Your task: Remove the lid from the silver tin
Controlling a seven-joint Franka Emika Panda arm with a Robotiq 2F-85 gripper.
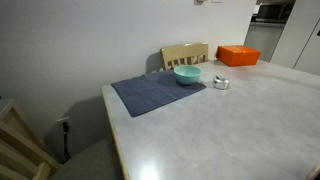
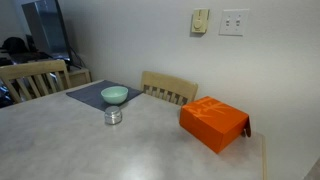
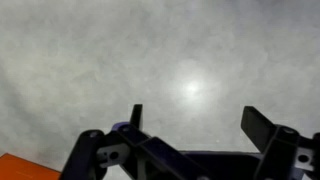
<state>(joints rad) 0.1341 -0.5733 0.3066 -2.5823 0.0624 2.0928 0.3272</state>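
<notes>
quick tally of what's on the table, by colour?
Teal: 1, the teal bowl
Silver: 1, the silver tin
Orange: 1, the orange box
Blue-grey: 1, the mat
Total: 4

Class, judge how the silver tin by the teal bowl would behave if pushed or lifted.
The silver tin looks small and low: probably light, unlikely to tip. Its shiny metal may slip in a grip. Pushed on the smooth table, it would likely slide.
</notes>
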